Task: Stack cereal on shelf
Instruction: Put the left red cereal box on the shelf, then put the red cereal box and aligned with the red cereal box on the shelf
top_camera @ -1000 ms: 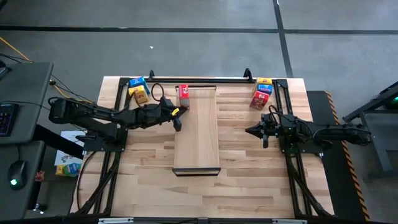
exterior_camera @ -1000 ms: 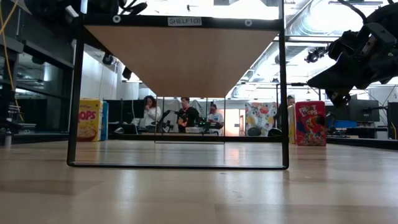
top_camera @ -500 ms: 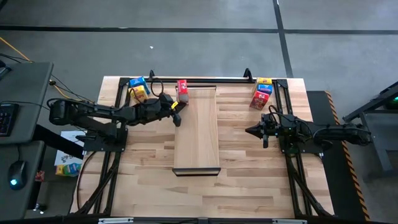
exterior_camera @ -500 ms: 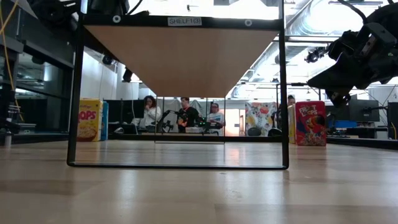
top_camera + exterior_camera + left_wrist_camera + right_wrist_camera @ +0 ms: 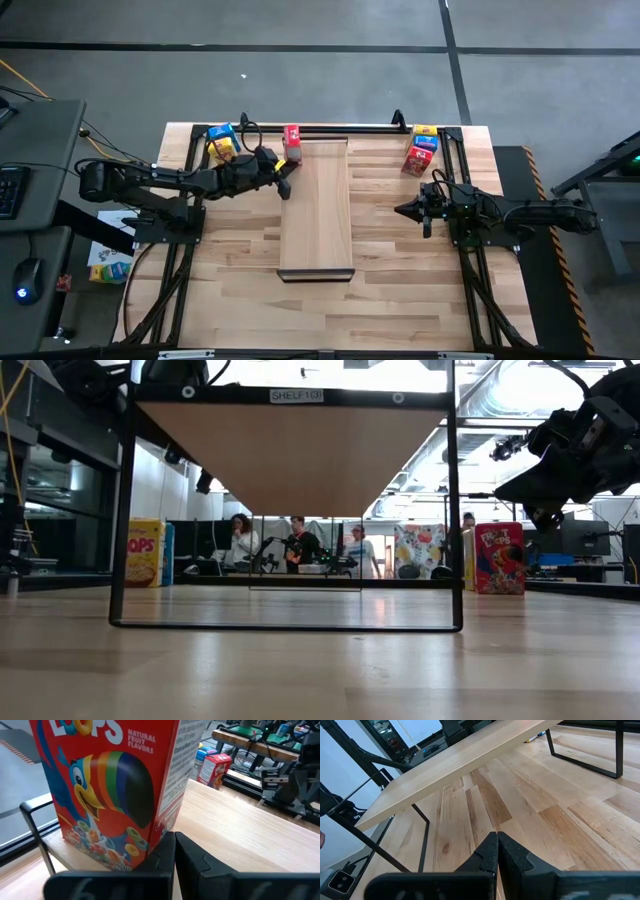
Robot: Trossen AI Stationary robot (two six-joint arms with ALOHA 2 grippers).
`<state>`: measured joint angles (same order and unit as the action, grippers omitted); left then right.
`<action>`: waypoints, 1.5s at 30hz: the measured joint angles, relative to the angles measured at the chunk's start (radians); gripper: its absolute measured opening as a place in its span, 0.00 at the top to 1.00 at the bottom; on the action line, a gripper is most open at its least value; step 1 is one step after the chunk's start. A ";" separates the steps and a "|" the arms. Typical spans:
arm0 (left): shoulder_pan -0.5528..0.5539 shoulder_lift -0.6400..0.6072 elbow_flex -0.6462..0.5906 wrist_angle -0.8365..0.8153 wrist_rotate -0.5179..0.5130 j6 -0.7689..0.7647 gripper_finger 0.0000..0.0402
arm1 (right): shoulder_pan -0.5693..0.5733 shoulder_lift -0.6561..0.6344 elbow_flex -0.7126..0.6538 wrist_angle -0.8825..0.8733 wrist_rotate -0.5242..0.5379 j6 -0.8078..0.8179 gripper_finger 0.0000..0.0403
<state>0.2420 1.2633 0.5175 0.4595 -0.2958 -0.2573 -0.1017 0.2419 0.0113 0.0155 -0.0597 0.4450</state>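
Note:
A red cereal box (image 5: 292, 143) (image 5: 107, 785) stands upright on its base at the far left corner of the shelf (image 5: 318, 210), a pale board raised on a black frame (image 5: 295, 455). My left gripper (image 5: 283, 174) (image 5: 174, 851) is shut, low against that box's near side. Yellow and blue boxes (image 5: 222, 142) stand on the table at the far left. Yellow, blue and red boxes (image 5: 421, 150) stand at the far right. My right gripper (image 5: 414, 211) (image 5: 496, 845) is shut and hovers over the table to the right of the shelf. My left gripper meets the red box with its shut fingertips (image 5: 167, 845) at the bottom corner (image 5: 156, 836) where the picture face joins the narrow side panel. The fingers come nearly level from the table's left side. The box stays upright with its base on the shelf.
A black rail (image 5: 320, 128) runs along the table's far edge behind the shelf. The shelf's dark lip (image 5: 316, 273) is at its near end. Bare butcher-block table (image 5: 400, 290) lies on both sides of the shelf. People sit in the room beyond (image 5: 295, 545).
My left gripper has moved toward the table's far edge, staying shut. The red box has slid along the shelf a short way toward the far edge, still upright.

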 joint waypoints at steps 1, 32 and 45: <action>0.000 0.000 0.000 -0.001 0.000 0.000 1.00 | 0.000 0.000 0.000 0.000 0.000 0.000 1.00; -0.087 -0.529 -0.172 0.091 0.083 0.269 1.00 | 0.000 0.000 0.000 0.000 0.000 -0.073 1.00; -0.026 -0.583 -0.295 0.151 0.103 0.242 1.00 | 0.000 0.000 0.000 0.014 0.008 -0.020 1.00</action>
<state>0.2164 0.6804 0.2222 0.6108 -0.1930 -0.0154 -0.1019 0.2420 0.0109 0.0299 -0.0514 0.4250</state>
